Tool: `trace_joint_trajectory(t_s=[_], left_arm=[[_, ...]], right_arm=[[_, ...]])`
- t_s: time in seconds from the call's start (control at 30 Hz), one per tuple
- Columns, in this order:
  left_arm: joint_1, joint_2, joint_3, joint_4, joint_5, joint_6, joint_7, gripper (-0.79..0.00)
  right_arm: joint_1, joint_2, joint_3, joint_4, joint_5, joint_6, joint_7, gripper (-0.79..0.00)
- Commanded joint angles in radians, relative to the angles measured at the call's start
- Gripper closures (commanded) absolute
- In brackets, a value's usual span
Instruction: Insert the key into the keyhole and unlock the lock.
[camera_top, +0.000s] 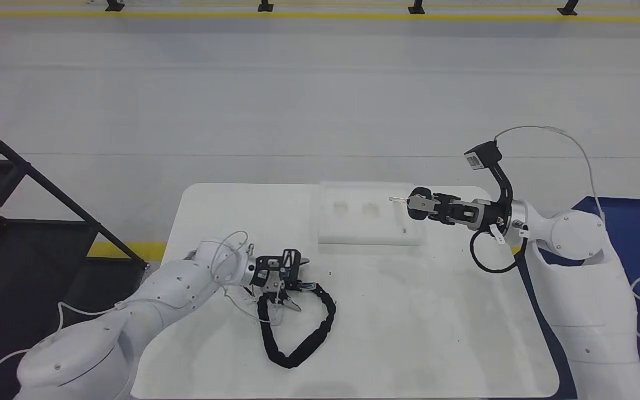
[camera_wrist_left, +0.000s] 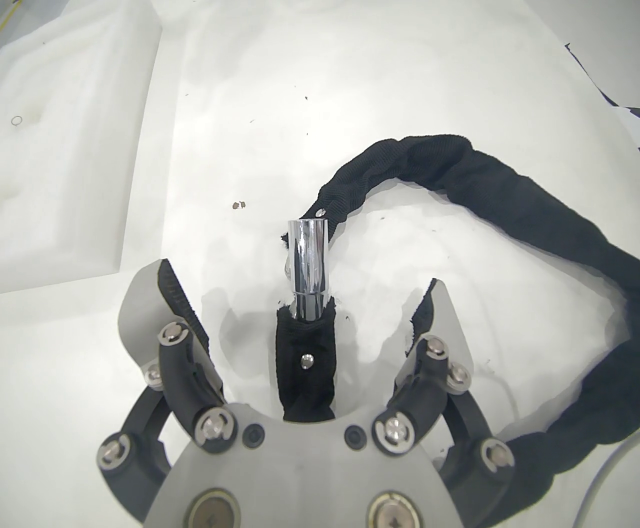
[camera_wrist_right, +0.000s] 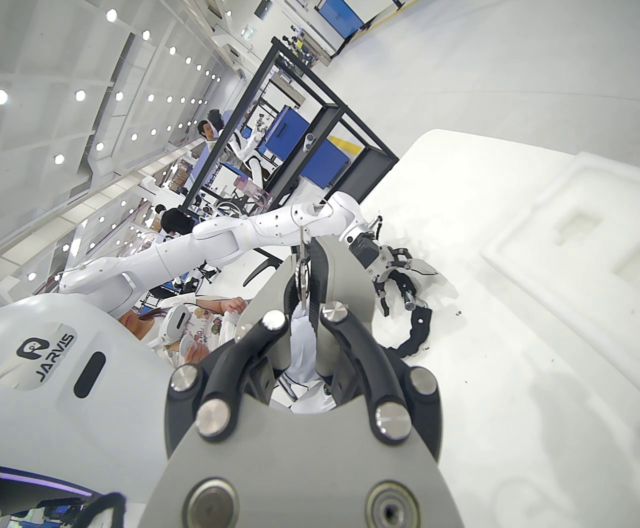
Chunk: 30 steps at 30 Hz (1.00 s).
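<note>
A black fabric-sleeved chain lock lies looped on the white table at the front left. Its chrome lock cylinder sticks out of one sleeve end, flat on the table. My left gripper stands open, one finger on each side of the cylinder without touching it; the top view has this gripper at the loop's upper end. My right gripper is shut on a small metal key and is held in the air over the foam block's right end. Farther off, the chain appears in the right wrist view.
A white foam block with shallow square recesses sits at the table's back middle, between the two arms. The table is bare to the right of the chain. A black metal frame stands off the table's left side.
</note>
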Motion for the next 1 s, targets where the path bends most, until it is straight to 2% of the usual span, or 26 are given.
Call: trace_joint_trajectory(t_s=[0.0,0.03,0.07,0.33,0.57,0.97], left_arm=[[-0.001,-0.009,-0.001,0.015,0.007,-0.008,0.006,-0.305],[-0.002,-0.013,-0.002,0.022,0.009,-0.013,0.008,-0.219],[-0.002,-0.017,-0.003,0.029,0.011,-0.017,0.011,0.0],[-0.008,-0.04,-0.01,0.064,0.035,-0.031,0.031,0.0],[-0.012,-0.047,-0.023,0.076,0.058,-0.014,0.071,0.0],[-0.028,-0.026,-0.072,0.018,0.041,-0.048,0.222,0.0]], right_arm=[[0.0,0.0,0.0,0.0,0.0,0.0,0.0,0.0],[0.0,0.0,0.0,0.0,0.0,0.0,0.0,0.0],[0.0,0.0,0.0,0.0,0.0,0.0,0.0,0.0],[0.0,0.0,0.0,0.0,0.0,0.0,0.0,0.0],[0.0,0.0,0.0,0.0,0.0,0.0,0.0,0.0],[0.0,0.0,0.0,0.0,0.0,0.0,0.0,0.0]])
